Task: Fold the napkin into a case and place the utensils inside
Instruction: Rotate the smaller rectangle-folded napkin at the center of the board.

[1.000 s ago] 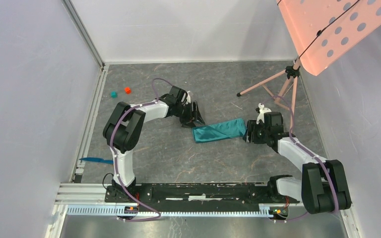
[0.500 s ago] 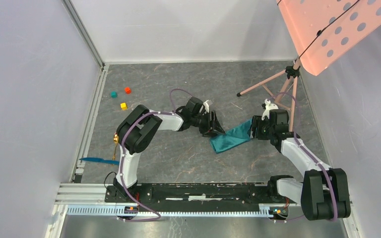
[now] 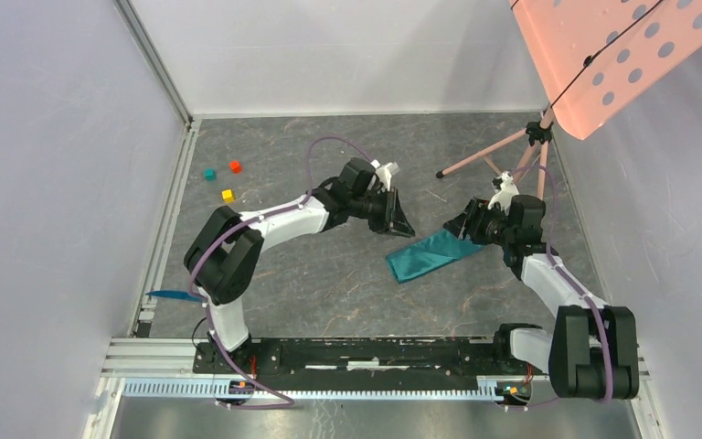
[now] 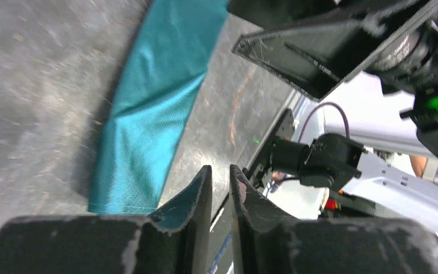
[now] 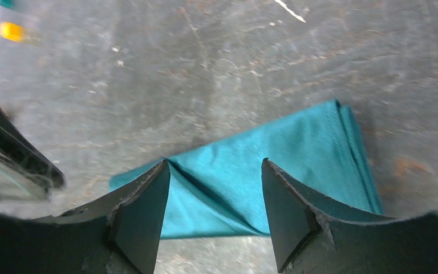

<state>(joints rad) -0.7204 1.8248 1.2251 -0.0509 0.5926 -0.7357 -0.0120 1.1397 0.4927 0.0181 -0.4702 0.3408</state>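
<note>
The teal-green napkin point(image 3: 430, 254) lies folded into a narrow strip, slanted on the grey floor, and also shows in the left wrist view point(image 4: 154, 114) and the right wrist view point(image 5: 262, 165). My left gripper point(image 3: 400, 225) hovers just left of the strip's far end, its jaws almost together with nothing between them point(image 4: 219, 177). My right gripper point(image 3: 465, 225) is open above the strip's right end point(image 5: 215, 171), holding nothing. The blue utensil point(image 3: 175, 294) lies at the near left by the wall. The gold spoon is hidden behind my left arm.
Teal point(image 3: 208, 174), red point(image 3: 235, 166) and yellow point(image 3: 228, 195) cubes sit at the back left. A pink tripod stand point(image 3: 503, 155) with a perforated pink board point(image 3: 603, 46) stands at the back right. White walls enclose the floor.
The strip has swung from level to slanted and shifted right. My left gripper has come off it and moved up and right. My right gripper has lifted and moved back. My left arm now covers the spoon.
</note>
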